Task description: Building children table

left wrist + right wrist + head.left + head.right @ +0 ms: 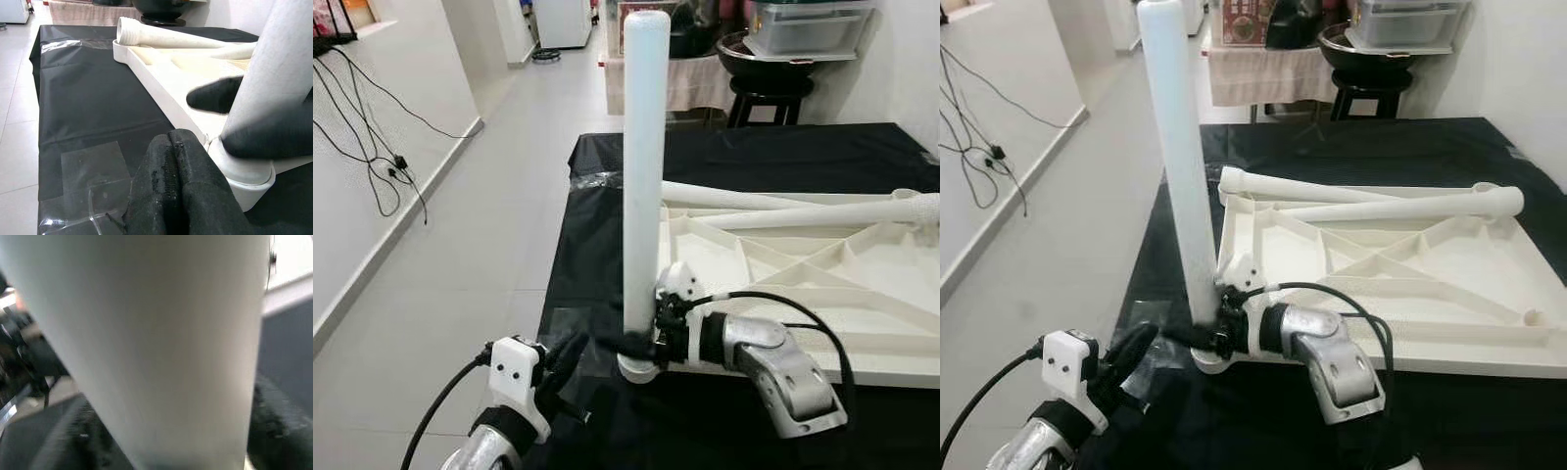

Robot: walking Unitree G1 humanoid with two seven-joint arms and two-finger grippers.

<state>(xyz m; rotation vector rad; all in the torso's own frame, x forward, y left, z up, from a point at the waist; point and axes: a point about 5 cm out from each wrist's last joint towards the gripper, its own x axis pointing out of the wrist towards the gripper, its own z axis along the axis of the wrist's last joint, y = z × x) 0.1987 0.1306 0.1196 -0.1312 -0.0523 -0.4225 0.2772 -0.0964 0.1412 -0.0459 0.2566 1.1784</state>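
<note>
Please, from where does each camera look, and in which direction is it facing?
Left eye: head, looking down at the upright leg on the tabletop; both arms show.
Right eye: same scene, shifted.
Left wrist: along the shut left claw toward the leg's base.
Right wrist: right claw close against the leg.
All share the leg.

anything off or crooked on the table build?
Nothing damaged. The upright leg stands straight in the corner socket of the upturned tabletop, right pincer clamped at its base. Two loose legs lie across the tabletop, not yet fitted. Left pincer is shut, beside the corner.
</note>
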